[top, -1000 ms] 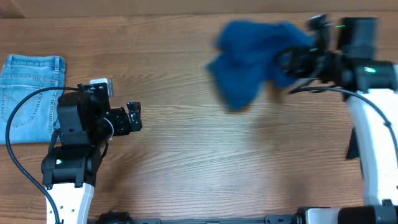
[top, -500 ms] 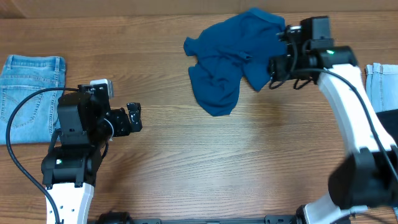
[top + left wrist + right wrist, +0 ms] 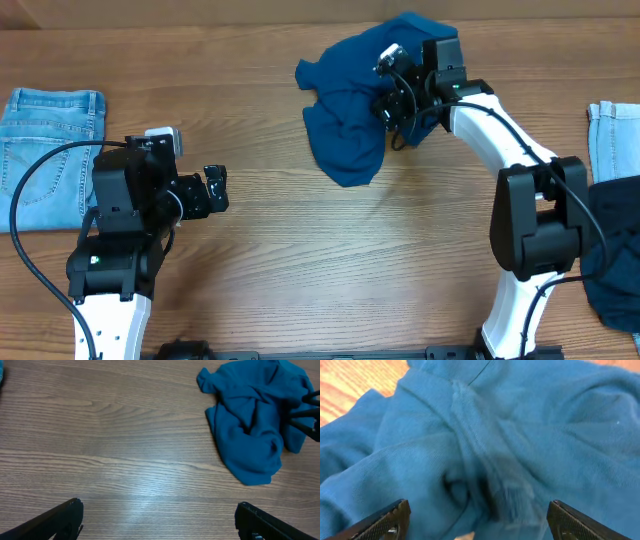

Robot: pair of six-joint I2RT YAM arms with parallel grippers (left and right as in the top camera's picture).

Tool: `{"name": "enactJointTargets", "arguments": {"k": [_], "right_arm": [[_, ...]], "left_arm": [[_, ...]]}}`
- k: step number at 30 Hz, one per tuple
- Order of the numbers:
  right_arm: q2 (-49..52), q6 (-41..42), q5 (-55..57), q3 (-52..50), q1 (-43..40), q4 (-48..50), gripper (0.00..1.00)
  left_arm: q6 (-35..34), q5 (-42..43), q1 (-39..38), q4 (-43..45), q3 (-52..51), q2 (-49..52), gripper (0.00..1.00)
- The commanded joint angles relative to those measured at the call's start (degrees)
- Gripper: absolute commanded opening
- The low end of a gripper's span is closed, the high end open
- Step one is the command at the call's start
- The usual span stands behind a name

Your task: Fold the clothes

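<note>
Folding is not yet begun: the blue shirt (image 3: pixel 345 110) lies crumpled in a heap at the far side of the worktop (image 3: pixel 330 260). My right tool (image 3: pixel 392 90) hovers just over it, fingers wide apart, gripping nothing. My left tool (image 3: pixel 215 188) is fully open and empty, well apart. Spreading and all folds remain.

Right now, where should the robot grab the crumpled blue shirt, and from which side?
Probably the middle of the crumpled deep blue jersey shirt. Come down from above there: it is bunched in thick folds under the open right gripper.
</note>
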Motion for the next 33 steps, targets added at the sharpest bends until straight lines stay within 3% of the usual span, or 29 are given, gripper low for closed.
{"name": "enactJointTargets", "arguments": {"k": [1,3,5,8,9,10,13,19,26,28,30,33], "right_arm": [[0.59,-0.37,1.44,0.7,0.2,2.19,0.92],[1.11,-0.39,1.44,0.7,0.2,2.95,0.91],[2.84,-0.37,1.92,0.7,0.2,3.63,0.77],[3.89,-0.09,2.36,0.7,0.2,3.91,0.32],[3.89,0.66,2.93,0.7,0.2,4.24,0.11],[3.48,3.13,3.43,0.85,0.2,4.42,0.04],[-3.56,9.01,3.8,3.37,0.5,1.55,0.04],[-25.05,9.2,3.85,23.12,5.22,-16.44,0.04],[-30.67,10.34,3.8,25.92,5.95,-22.84,0.04],[-32.11,6.54,5.35,26.43,7.69,-21.81,0.04],[-33.48,7.54,16.96,28.33,8.85,-18.73,0.04],[-34.88,10.67,52.37,34.32,8.59,-11.65,0.04]], "left_arm": [[-1.22,0.7,0.2,0.02,1.46,0.07,1.0],[-1.22,0.72,0.2,0.02,1.46,0.07,1.0],[-1.22,0.7,0.2,0.02,1.46,0.07,1.0],[-1.22,0.7,0.2,-0.02,1.46,0.07,1.0],[-1.22,0.7,0.2,0.0,1.46,0.07,1.0],[-1.22,0.7,0.2,0.0,1.46,0.07,1.0],[-1.25,0.72,0.2,0.02,1.46,0.07,1.0],[-1.27,0.74,0.2,0.22,1.46,0.07,1.0],[-1.86,1.4,0.2,0.17,1.46,0.07,1.0],[-1.86,2.51,0.2,0.2,1.46,0.07,1.0],[-1.86,2.51,0.2,0.2,1.46,0.07,1.0],[-1.84,2.51,0.2,0.2,1.46,0.07,1.0]]}}
